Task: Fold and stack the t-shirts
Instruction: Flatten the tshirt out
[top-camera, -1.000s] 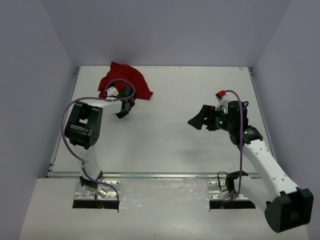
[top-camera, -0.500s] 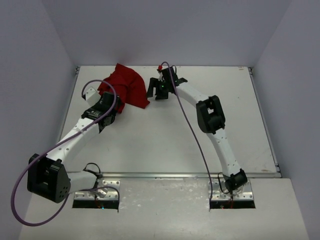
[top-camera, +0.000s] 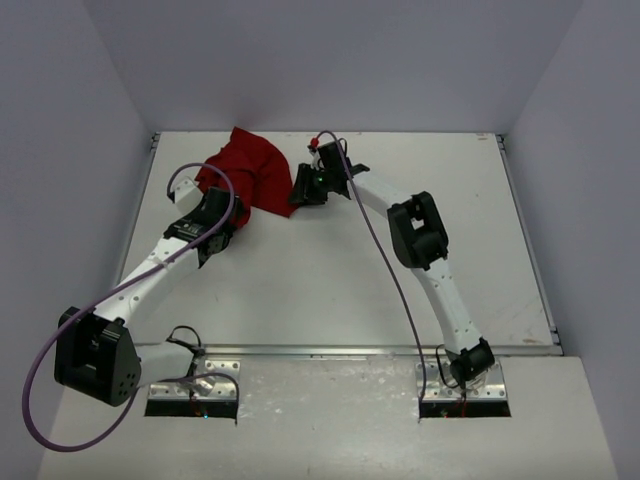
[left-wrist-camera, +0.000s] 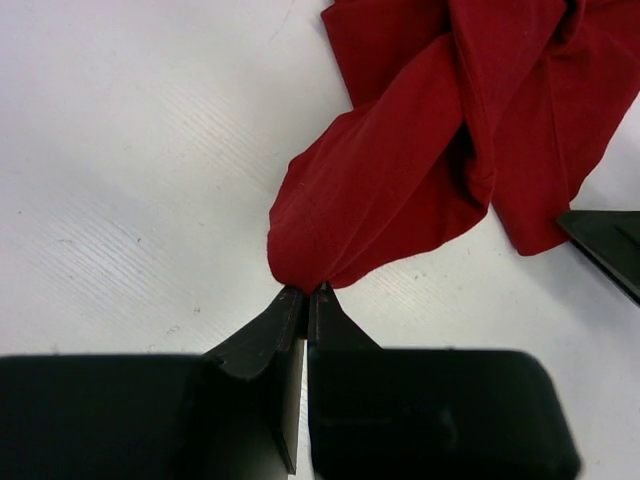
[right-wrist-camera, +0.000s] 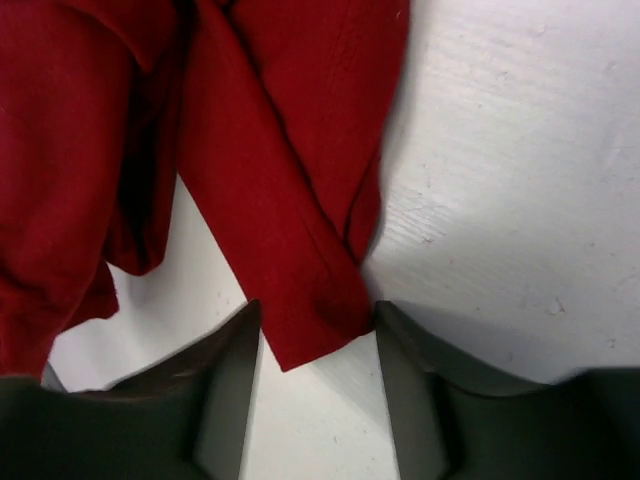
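Left tool (left-wrist-camera: 305, 292) clamped on the t-shirt (left-wrist-camera: 400, 180); right tool (right-wrist-camera: 318, 312) apart, straddling its edge.

T-shirt (left-wrist-camera: 400, 180) — soft matt red cloth, wrinkled; table (left-wrist-camera: 120, 150) — matt white, faintly scuffed.

The t-shirt (top-camera: 255, 178) lies in a heap on the desk (top-camera: 350, 280), in the far left part, close to the back edge. My left gripper (top-camera: 226, 230) is at its near left side, in front of it, and one end of the cloth is pinched between the tips. My right gripper (top-camera: 305, 190) is at its right edge; there a folded end lies between the two parted fingers.
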